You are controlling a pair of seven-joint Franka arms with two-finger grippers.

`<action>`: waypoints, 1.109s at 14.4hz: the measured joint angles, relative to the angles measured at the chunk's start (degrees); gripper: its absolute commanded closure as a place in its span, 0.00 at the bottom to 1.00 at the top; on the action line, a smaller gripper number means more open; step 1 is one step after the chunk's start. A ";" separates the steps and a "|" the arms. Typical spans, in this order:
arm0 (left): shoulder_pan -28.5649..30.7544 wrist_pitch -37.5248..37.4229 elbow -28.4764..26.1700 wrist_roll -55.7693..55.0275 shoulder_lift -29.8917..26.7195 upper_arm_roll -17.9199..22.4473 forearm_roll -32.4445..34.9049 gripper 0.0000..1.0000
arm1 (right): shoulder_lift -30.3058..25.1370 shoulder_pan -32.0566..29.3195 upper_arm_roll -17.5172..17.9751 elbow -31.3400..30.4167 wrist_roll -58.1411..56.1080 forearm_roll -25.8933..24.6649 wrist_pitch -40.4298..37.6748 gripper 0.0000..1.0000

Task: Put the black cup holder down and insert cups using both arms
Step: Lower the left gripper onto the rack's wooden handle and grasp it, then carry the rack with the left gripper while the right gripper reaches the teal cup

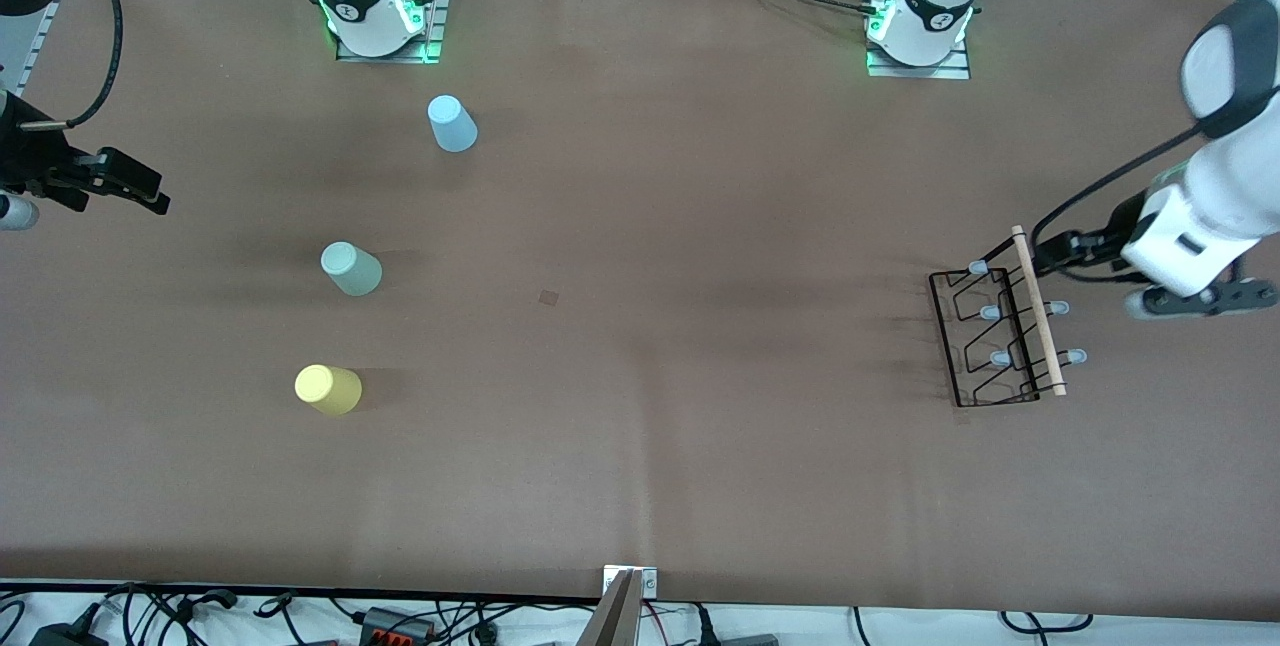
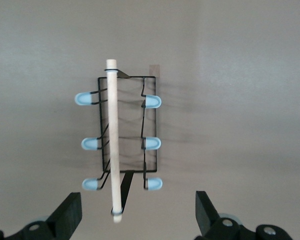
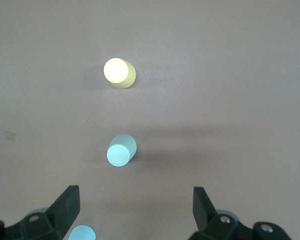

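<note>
The black cup holder (image 1: pixel 1000 336) stands on the brown table toward the left arm's end, its wooden rod (image 2: pixel 112 140) running along the top between pale-tipped pegs. My left gripper (image 1: pixel 1050 254) hovers open over the rod's end farthest from the front camera, and in the left wrist view that gripper (image 2: pixel 138 210) holds nothing. Three cups stand narrow end up toward the right arm's end: light blue (image 1: pixel 452 123), mint (image 1: pixel 350 269) and yellow (image 1: pixel 327 389). Over the table's edge at that end, my right gripper (image 1: pixel 150 194) is open and empty; its wrist view shows the yellow (image 3: pixel 119 72), mint (image 3: pixel 121 150) and blue (image 3: pixel 81 233) cups.
Both arm bases (image 1: pixel 380 16) (image 1: pixel 920 26) stand at the table's edge farthest from the front camera. A small dark square mark (image 1: pixel 548 297) lies mid-table. Cables and a metal bracket (image 1: pixel 630 586) line the nearest edge.
</note>
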 measured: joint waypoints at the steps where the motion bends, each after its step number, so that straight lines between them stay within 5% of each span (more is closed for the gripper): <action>1: 0.00 2.54 -2.29 0.11 0.27 0.00 0.00 0.00 | 0.07 0.00 0.00 0.00 0.00 0.00 0.02 0.00; 5: 0.75 14.61 -11.62 0.89 0.20 0.11 0.04 0.01 | 0.77 0.01 0.01 -0.02 0.00 0.00 0.08 0.00; 8: 2.62 24.21 -18.11 4.64 0.38 0.25 0.08 0.13 | 1.86 0.22 0.04 -0.04 0.00 0.00 0.29 0.00; 10: 3.77 26.07 -19.81 6.36 0.65 0.27 0.08 0.30 | 3.17 0.53 0.04 -0.13 0.00 0.00 0.31 0.00; 15: 3.93 27.00 -20.06 6.80 1.18 0.28 0.09 0.97 | 8.34 2.07 0.21 -0.60 0.53 0.01 -0.05 0.00; 16: 3.93 27.20 -20.06 6.81 1.50 0.28 0.09 0.99 | 9.56 2.82 0.24 -0.87 1.87 0.01 -0.30 0.00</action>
